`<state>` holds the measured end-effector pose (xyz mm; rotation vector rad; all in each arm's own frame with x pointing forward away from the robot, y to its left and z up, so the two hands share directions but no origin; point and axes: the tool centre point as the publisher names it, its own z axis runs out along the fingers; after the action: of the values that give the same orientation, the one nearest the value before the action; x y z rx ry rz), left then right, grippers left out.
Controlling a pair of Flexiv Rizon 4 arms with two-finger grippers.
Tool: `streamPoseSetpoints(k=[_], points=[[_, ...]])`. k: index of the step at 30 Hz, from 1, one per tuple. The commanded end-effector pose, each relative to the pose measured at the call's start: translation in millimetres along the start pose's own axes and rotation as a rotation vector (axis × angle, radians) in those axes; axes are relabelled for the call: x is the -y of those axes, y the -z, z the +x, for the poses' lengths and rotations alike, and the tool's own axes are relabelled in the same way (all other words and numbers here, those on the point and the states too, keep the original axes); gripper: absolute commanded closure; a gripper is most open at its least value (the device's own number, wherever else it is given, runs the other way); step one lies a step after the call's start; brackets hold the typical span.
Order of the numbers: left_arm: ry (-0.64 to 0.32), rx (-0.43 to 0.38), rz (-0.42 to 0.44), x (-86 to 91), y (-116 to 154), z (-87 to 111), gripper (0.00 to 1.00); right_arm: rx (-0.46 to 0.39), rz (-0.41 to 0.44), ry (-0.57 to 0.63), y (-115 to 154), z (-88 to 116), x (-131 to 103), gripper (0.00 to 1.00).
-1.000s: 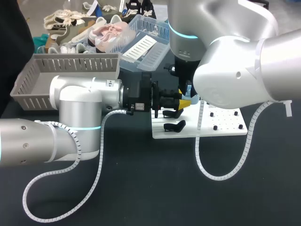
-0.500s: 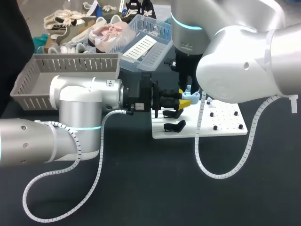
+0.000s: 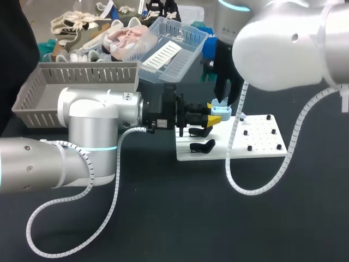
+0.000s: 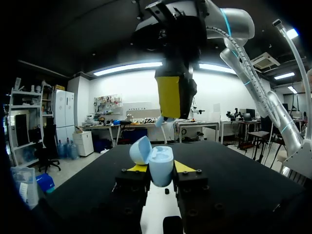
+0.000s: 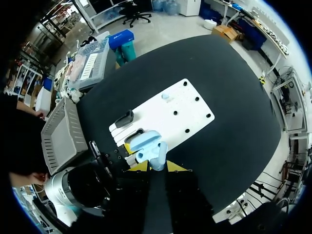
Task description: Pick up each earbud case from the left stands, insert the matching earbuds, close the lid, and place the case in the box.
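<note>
A: Black desk (image 3: 174,218) under both our arms. Where does the earbud case sit?

B: Just right of the frame's middle in the head view. Our left claw (image 3: 214,117), entering from the left edge, pinches the pale blue earbud case (image 3: 222,113) from two sides, its lid (image 4: 141,149) swung open, over the left end of the white board (image 3: 262,148).

A: And our right arm?

B: It comes down from the upper right corner. Our right claw (image 3: 221,99) hangs directly above the open case, apart from it, yellow tips pressed onto a small pale blue earbud (image 4: 160,121) that pokes out beneath them.

A: What do we see on the board itself?

B: Two black stands (image 3: 201,132) at its left end, just below the left claw in the frame; black pegs (image 3: 250,147) dotted across its right half. Our right wrist camera also catches a second earbud (image 5: 165,96), same pale blue, lying on the board beyond the case, by the long edge away from our claw.

A: The box?

B: We place the grey slatted crate (image 3: 76,82) in the upper left of the frame, behind our left arm, well apart from the case.
</note>
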<state>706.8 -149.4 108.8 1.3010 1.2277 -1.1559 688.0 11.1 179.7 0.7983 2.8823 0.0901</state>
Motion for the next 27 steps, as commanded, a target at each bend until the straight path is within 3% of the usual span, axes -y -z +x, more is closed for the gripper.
streamPoseSetpoints(k=[1,6,14,27], points=[[-0.001,0.002,-0.001,-0.1,-0.2,0.6,1.0,-0.051,0.009,-0.004,4.7,-4.6,-5.4,1.0],[-0.001,0.002,-0.001,-0.1,-0.2,0.6,1.0,-0.132,-0.012,-0.033,8.5,-4.4,-5.9,1.0],[-0.001,0.002,-0.001,-0.1,-0.2,0.6,1.0,-0.184,-0.009,-0.067,6.0,-5.1,-2.5,1.0],[-0.001,0.002,-0.001,-0.1,-0.2,0.6,1.0,-0.294,-0.076,-0.101,4.7,-0.3,0.8,1.0]])
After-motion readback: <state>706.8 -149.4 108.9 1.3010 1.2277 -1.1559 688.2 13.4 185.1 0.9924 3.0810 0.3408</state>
